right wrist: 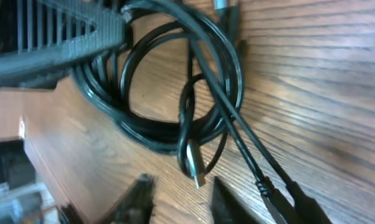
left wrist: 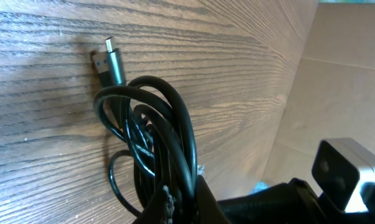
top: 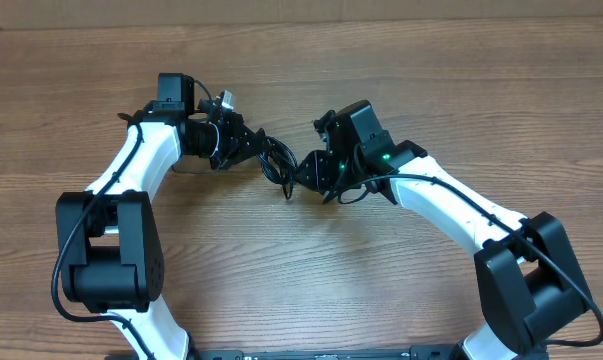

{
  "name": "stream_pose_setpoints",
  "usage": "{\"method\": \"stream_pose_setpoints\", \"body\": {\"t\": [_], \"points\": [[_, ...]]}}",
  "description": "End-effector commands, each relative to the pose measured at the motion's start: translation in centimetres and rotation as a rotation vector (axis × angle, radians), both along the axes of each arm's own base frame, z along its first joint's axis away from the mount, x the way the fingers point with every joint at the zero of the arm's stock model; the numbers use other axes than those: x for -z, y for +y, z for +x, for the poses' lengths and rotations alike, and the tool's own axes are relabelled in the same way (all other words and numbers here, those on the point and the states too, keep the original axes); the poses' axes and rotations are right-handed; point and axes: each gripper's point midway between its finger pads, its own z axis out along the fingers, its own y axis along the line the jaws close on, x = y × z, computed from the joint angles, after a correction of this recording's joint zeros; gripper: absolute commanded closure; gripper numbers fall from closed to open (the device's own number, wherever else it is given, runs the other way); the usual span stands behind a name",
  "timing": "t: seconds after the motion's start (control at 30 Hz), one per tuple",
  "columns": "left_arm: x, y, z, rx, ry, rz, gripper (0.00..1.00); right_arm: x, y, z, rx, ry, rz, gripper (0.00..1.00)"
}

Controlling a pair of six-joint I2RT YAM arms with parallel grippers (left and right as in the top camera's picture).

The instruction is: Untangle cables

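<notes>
The cables are a bunch of thin black loops held up above the wooden table between my two grippers. My left gripper holds the bunch from the left. In the left wrist view its jaws are shut on several strands, and the loops fan out to a silver-tipped plug hanging above the wood. My right gripper sits at the right side of the bunch. In the right wrist view it is open with nothing between its fingers, and a silver-tipped plug lies just ahead of the gap.
The left gripper's ribbed finger presses on the coil at the top left of the right wrist view. Thicker black cords run past the right finger. A cardboard wall borders the table's far edge.
</notes>
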Motion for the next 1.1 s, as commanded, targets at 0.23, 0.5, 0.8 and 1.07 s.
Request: {"method": "stream_pose_setpoints", "body": {"t": [0.23,0.5,0.8,1.07], "points": [[-1.9,0.3,0.7,0.006,-0.068,-0.004,0.96,0.7,0.0,-0.4,0.008,-0.001,-0.061,0.51],[-1.9,0.3,0.7,0.005,-0.067,-0.004,0.95,2.1,1.1,-1.8,0.007,-0.1,-0.241,0.4],[-1.9,0.3,0.7,0.005,-0.067,-0.003,0.96,2.2,-0.4,-0.5,0.302,-0.278,-0.484,0.37],[-1.9,0.4,0.7,0.004,-0.067,-0.001,0.96,3.0,0.1,-1.1,0.329,-0.244,-0.471,0.51]]}}
